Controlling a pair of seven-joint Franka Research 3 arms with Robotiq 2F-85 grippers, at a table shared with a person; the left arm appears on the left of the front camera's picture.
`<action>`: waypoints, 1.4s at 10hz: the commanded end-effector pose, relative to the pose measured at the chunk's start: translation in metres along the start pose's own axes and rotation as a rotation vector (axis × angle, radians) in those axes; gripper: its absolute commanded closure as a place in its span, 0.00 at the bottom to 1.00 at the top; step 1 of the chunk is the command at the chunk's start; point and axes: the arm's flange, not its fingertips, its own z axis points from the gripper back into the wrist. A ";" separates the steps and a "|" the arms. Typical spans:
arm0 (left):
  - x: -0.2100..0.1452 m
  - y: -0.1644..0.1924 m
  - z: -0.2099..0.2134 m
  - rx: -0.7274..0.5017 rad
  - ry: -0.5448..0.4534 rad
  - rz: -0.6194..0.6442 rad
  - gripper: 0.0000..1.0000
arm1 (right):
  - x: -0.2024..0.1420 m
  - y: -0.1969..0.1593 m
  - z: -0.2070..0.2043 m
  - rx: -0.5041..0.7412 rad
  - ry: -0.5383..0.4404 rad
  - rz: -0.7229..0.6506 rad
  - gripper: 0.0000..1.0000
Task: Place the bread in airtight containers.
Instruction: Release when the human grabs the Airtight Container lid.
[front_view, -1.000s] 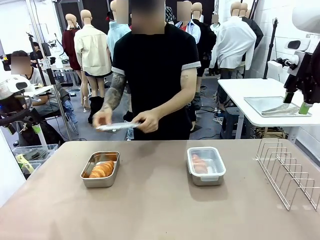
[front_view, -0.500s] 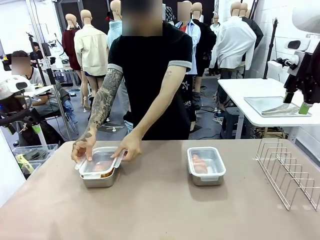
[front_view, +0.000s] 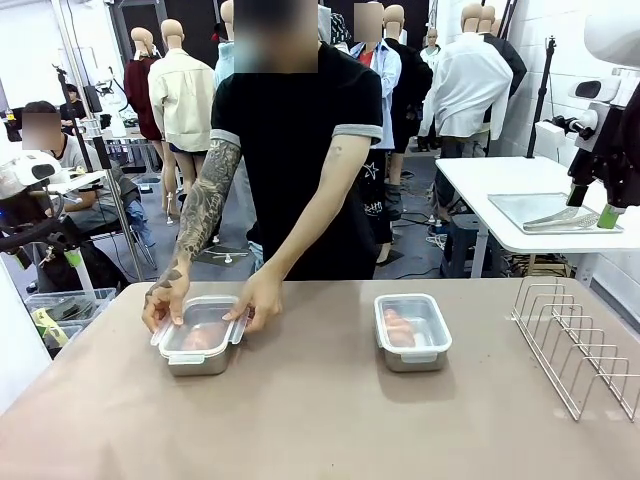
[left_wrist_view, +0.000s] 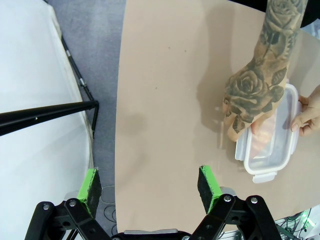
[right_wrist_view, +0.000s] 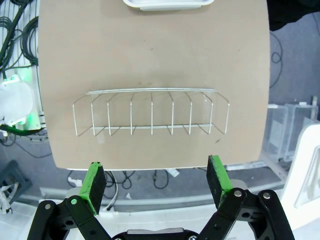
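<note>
The wide tan worktop carries everything, and at its far edge stands a person in a black T-shirt, leaning over the robot's left half of it. On the robot's right lies a bent silver wire rack, idle and apart from the job.

Two small shallow stainless-steel boxes with rounded corners sit side by side, well apart. The right-hand steel box already wears its clear plastic snap lid, a golden-brown croissant dimly visible beneath. The left-hand steel box holds the other croissant, seen as an orange blur under a clear lid that both of the person's hands are pressing: the tattooed hand on one long edge, the other hand on the opposite one.

In the left wrist view this box lies ahead and off to the picture's right, its long axis running roughly away from the camera. The left tool hangs high over the worktop's near edge, jaws spread wide and holding nothing. The right tool is likewise wide apart and empty, above the rack. The left arm is plainly the nearer, but the person's hands are already on the lid, so the closing looks theirs to finish.
</note>
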 end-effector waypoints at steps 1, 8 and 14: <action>-0.002 -0.001 0.000 0.005 -0.014 0.019 0.00 | 0.000 0.002 0.000 0.009 -0.008 0.003 0.00; -0.002 -0.001 0.000 0.005 -0.014 0.019 0.00 | 0.000 0.002 0.000 0.009 -0.008 0.003 0.00; -0.002 -0.001 0.000 0.005 -0.014 0.019 0.00 | 0.000 0.002 0.000 0.009 -0.008 0.003 0.00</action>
